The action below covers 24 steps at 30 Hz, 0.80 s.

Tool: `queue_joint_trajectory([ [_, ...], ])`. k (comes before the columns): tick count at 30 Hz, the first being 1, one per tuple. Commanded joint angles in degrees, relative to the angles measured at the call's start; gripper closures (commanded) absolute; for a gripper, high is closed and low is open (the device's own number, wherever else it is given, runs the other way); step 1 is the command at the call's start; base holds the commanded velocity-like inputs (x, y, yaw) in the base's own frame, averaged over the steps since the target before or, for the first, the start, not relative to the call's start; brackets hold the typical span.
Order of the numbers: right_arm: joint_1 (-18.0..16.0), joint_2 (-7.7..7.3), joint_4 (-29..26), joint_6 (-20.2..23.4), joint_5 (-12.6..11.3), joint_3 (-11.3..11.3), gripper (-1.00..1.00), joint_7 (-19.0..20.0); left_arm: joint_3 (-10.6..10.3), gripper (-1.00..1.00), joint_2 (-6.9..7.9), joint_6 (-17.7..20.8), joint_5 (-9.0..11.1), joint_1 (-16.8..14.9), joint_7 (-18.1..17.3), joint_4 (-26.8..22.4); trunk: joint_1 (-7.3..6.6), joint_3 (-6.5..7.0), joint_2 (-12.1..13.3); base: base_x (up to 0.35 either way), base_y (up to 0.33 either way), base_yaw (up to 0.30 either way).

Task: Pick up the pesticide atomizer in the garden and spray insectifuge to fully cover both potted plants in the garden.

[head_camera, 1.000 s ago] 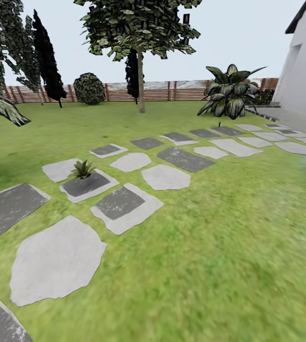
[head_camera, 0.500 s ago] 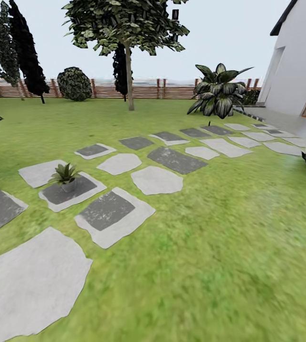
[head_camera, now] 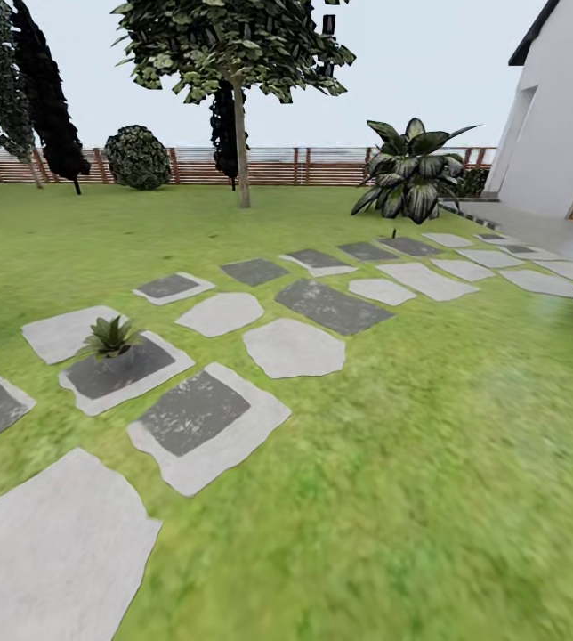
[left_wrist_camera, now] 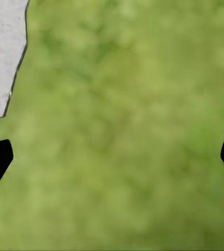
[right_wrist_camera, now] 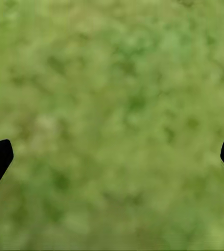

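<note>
Claws: my left gripper (left_wrist_camera: 112, 157) and right gripper (right_wrist_camera: 112, 157) hang spread wide, empty, over lawn (head_camera: 429, 463).
Near stones: pale stepping stone (left_wrist_camera: 2, 52) beside my left fingers.
Plant: one potted plant (head_camera: 111, 339) sits on a dark slab, ahead to my left.
Sprayer: small and dark, far ahead by the path's dark slabs, right of centre; I should approach slowly, keeping both claws spread.
Far: fence (head_camera: 322, 166).
</note>
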Motion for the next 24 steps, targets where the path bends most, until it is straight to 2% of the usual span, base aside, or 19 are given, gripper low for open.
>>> queue_joint_trajectory([
  [1, 0.0, -0.01, 0.0, -0.2, 0.0, 0.0, -1.00, 0.0, 0.0, -1.00, 0.00, -0.2, 0.0, 0.0, 0.0, 0.0, 0.03, -0.05, 0.0, 0.340, 0.000, 0.000],
  [24, 0.0, 0.00, 0.0, -0.3, 0.0, 0.0, -1.00, 0.0, 0.0, -1.00, 0.00, -0.2, -0.2, 0.0, 0.0, 0.0, 0.03, -0.05, 0.0, 0.339, 0.000, 0.000],
])
